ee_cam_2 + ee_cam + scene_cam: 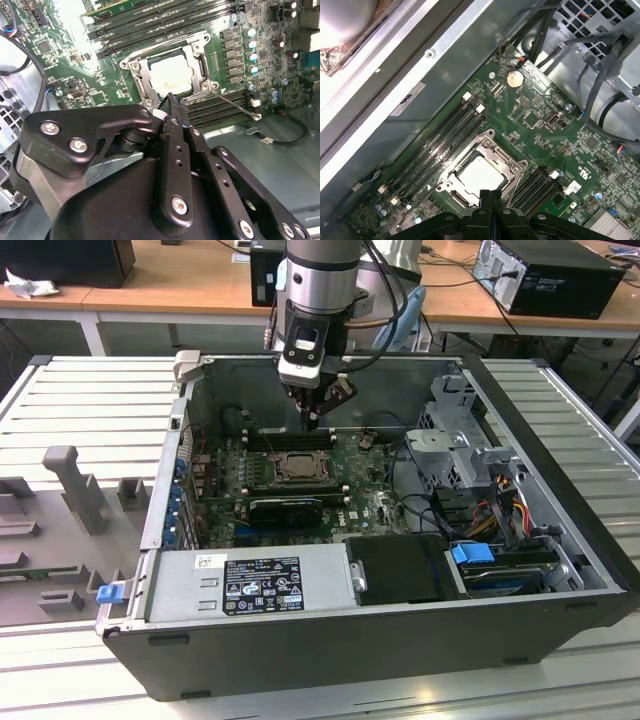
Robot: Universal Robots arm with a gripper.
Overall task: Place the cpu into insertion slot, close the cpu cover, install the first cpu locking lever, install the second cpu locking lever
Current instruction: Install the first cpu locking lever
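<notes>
The cpu (170,75) (479,174), pale silver-beige, lies flat in the insertion slot (290,466) on the green board. The cpu cover (142,82) (512,170), a silvery frame, lies down around it, and the chip shows through its cut-out. A thin metal locking lever (234,103) sticks out from one socket corner, across the memory slots. My gripper (313,420) (173,100) (490,194) hangs just above the socket's edge, fingers shut together with nothing between them.
The board sits deep inside an open computer case (560,490). Long black memory slots (445,145) flank the socket. Bundled cables and a drive cage (460,450) stand on the exterior view's right, with a power supply (250,585) at the front.
</notes>
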